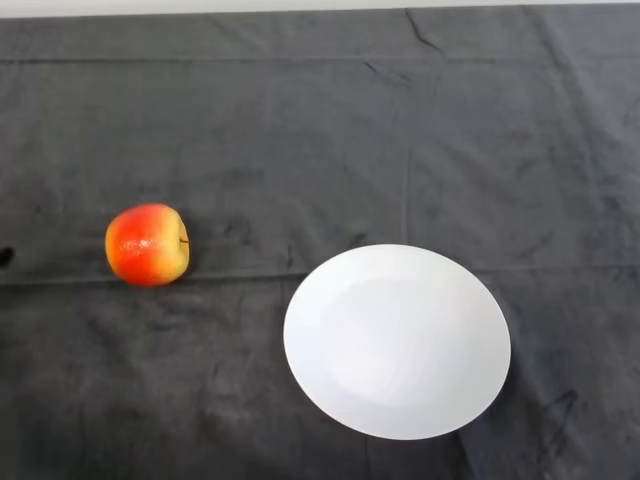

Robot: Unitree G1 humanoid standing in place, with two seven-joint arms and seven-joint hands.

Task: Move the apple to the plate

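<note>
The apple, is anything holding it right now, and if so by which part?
Nothing holds it. The apple lies free on the dark cloth, left of the white plate, stem pointing right.

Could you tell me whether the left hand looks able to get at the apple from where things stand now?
Probably yes. The apple lies alone on the cloth at the left, well apart from the plate, and nothing stands around it. The hand itself is not in view.

Staged test bench: table under dark cloth (320, 120), pale wall strip (200, 6) behind.
</note>
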